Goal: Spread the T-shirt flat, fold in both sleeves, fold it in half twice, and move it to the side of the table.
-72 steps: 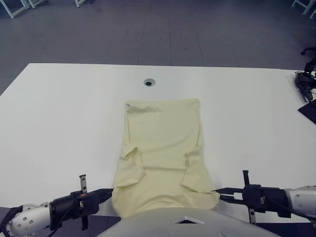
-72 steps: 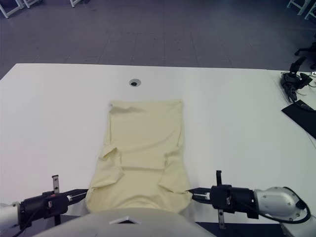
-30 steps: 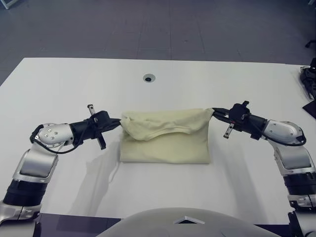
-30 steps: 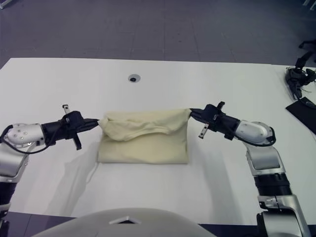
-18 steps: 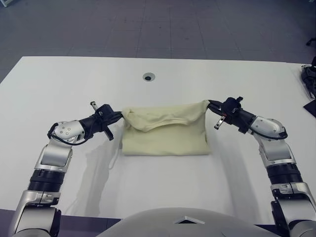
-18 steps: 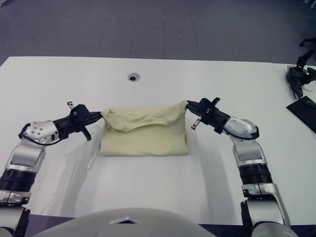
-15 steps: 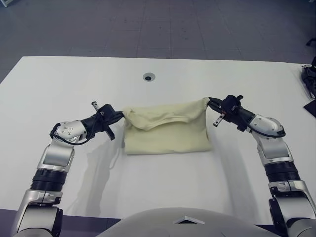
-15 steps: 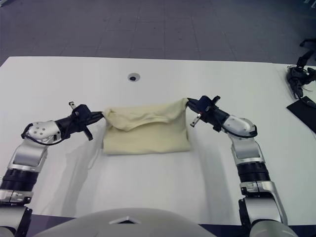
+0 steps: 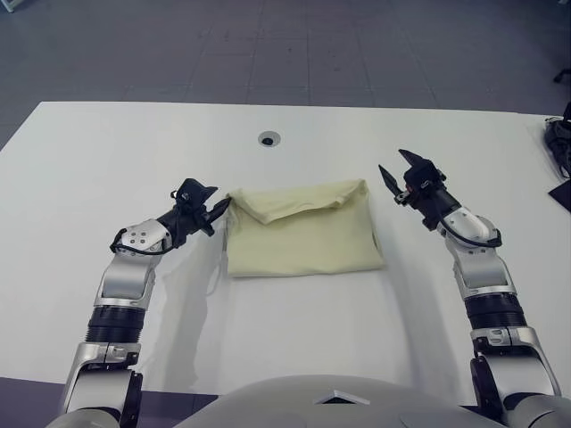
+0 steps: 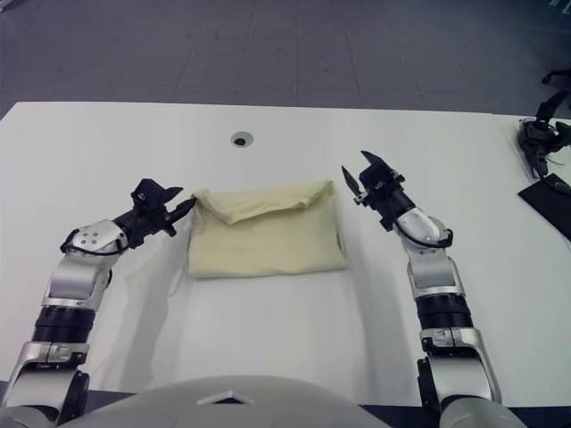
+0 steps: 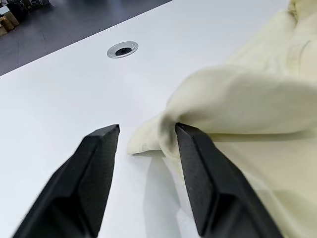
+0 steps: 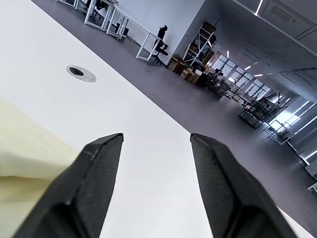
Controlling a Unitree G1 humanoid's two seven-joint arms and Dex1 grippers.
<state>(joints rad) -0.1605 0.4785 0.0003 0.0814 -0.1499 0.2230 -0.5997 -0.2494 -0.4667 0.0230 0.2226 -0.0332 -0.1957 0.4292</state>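
T-shirt (image 9: 303, 227) lies mid-table, folded to a wide rectangle; the upper layer's far edge runs slanted, not square with the lower one.

Left gripper (image 9: 217, 210): fingers spread, holding nothing, with the shirt's left far corner lying between them. Right gripper (image 9: 391, 160): fingers spread, empty, lifted off the right far corner.

Risks:
- A left finger could catch the loose corner on retreat and drag the top layer open.
- The crooked edge would likely skew the second half-fold.

Surroundings: round cable port (image 9: 268, 139) beyond the shirt, well apart. Dark cables (image 9: 560, 147) crowd the table's (image 9: 107, 160) right edge, so the left side looks freer for placement.
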